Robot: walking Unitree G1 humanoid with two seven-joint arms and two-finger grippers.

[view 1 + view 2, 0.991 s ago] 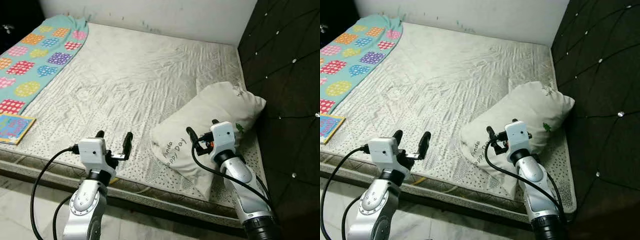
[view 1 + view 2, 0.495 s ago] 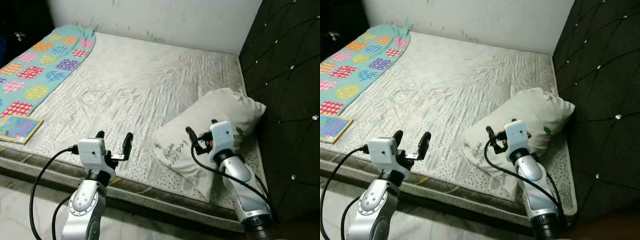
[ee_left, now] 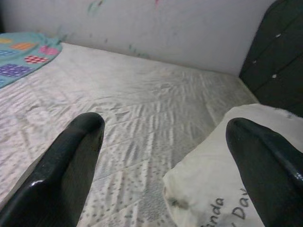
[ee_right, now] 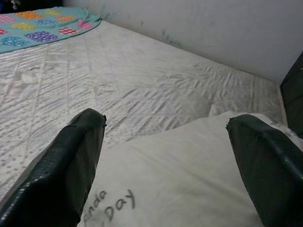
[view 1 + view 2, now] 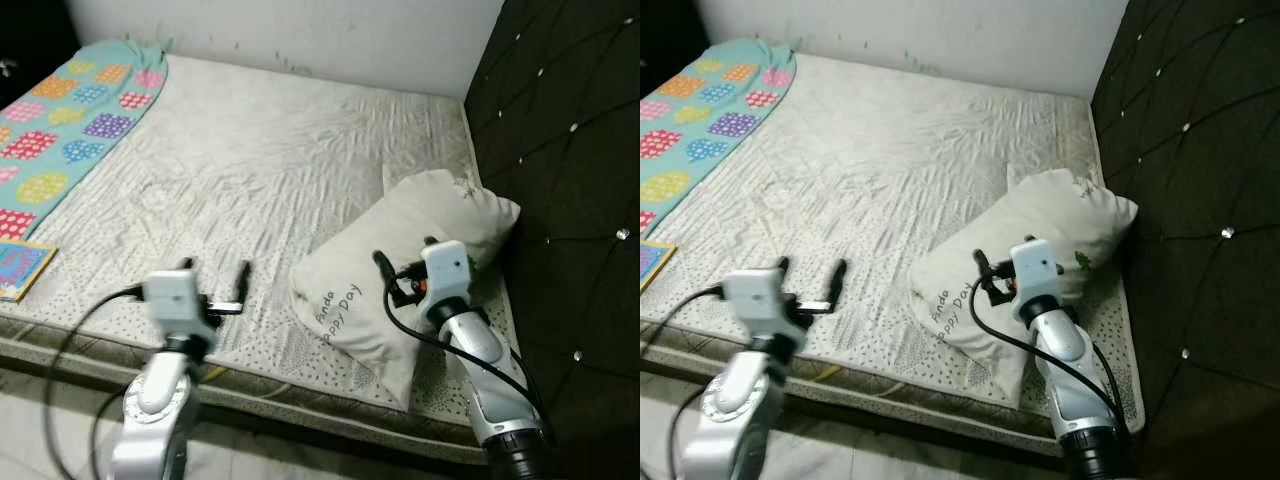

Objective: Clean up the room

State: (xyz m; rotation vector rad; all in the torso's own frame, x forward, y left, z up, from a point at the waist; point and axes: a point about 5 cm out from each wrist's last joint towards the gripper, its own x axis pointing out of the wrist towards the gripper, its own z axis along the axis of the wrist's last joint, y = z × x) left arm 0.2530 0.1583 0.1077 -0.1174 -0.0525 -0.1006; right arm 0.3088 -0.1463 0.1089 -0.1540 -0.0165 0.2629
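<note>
While the left claw (image 5: 215, 282) blurs, both claws gape, the right claw (image 5: 405, 268) over the pillow (image 5: 400, 250).

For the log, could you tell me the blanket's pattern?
Teal blanket with multicoloured patterned squares; left eye view.

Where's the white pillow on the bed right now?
The white pillow lies on the mattress's right side, beside the dark headboard, directly under the right gripper.
</note>
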